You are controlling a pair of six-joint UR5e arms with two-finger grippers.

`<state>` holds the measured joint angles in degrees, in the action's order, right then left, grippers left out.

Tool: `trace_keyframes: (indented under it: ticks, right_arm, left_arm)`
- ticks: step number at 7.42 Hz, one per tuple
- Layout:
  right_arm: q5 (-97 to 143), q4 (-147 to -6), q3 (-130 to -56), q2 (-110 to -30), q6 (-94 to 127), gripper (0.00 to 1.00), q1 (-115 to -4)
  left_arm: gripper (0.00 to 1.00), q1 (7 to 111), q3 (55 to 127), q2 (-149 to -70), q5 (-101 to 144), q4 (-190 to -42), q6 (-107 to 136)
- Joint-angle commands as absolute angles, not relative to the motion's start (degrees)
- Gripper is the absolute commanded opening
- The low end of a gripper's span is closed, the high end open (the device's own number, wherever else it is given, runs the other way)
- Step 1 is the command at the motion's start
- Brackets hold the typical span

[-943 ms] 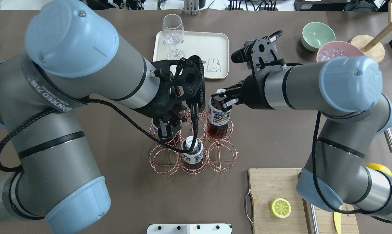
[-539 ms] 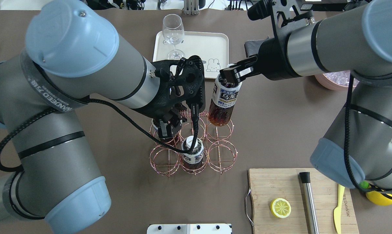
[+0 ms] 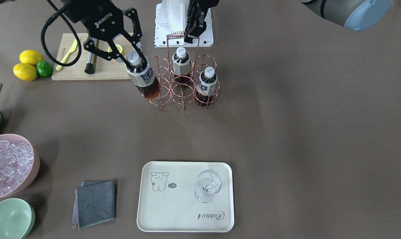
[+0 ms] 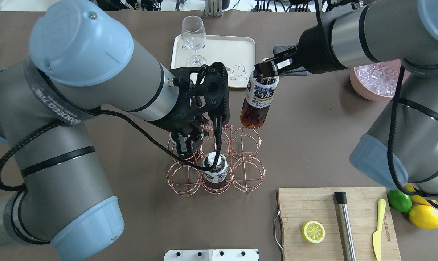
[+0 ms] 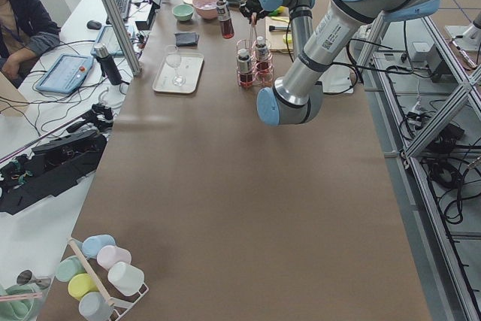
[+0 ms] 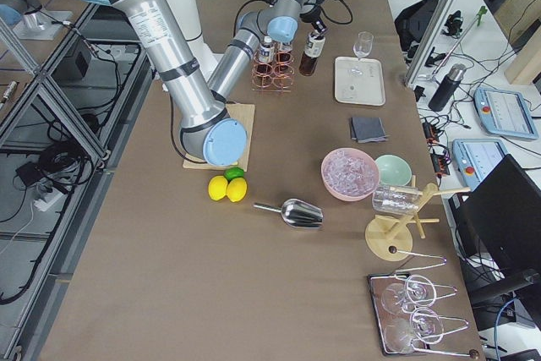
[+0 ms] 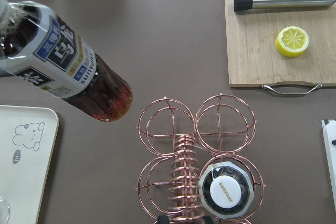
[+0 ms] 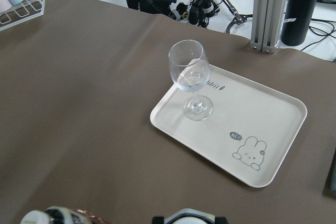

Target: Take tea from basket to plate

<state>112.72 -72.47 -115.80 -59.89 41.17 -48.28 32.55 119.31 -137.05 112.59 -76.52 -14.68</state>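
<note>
Tea [image 4: 257, 101] hangs tilted just beside the basket [image 4: 248, 174], neck clamped in the right pincer [image 4: 265, 70]; left pincer [image 4: 188, 142] grip unclear.

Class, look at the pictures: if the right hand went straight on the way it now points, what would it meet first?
Probably the plate, near the wine glass; the right hand may hit bare table first, since depth is unclear.

Bright, even overhead light floods the brown worktop [image 3: 286, 116]; shadows fall soft and faint. Glints mark the wine glass [image 3: 208, 186] and ice cubes [image 3: 4, 164]; light glows amber through the tea [image 4: 254, 116]. Focus sharp.
</note>
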Motion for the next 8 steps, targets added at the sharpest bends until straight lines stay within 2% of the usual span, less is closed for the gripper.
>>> trace_keyframes:
  ticks: [1,2,4,5,8]
  right_arm:
    - [108.65,-55.88,-99.99,-59.77,37.27,0.00,-52.02]
    - [108.11,-51.37,-95.15,-59.16,37.18,0.00,-52.73]
    - [107.15,-49.75,-81.63,-46.21,37.70,0.00,-52.91]
    - [106.09,-49.66,-78.34,-43.88,37.62,0.00,-52.91]
    - [103.10,-49.57,-75.86,-43.60,37.62,0.00,-51.34]
  left_arm:
    - [0.00,33.83,119.88,-137.28,113.02,-76.55,-14.85]
    - [0.00,35.32,120.14,-137.29,113.29,-76.55,-15.03]
    - [0.00,40.92,120.06,-136.94,118.97,-76.55,-15.38]
    - [0.00,45.66,120.06,-136.59,121.53,-76.47,-15.47]
    - [0.00,57.70,118.05,-132.03,133.21,-76.46,-24.23]
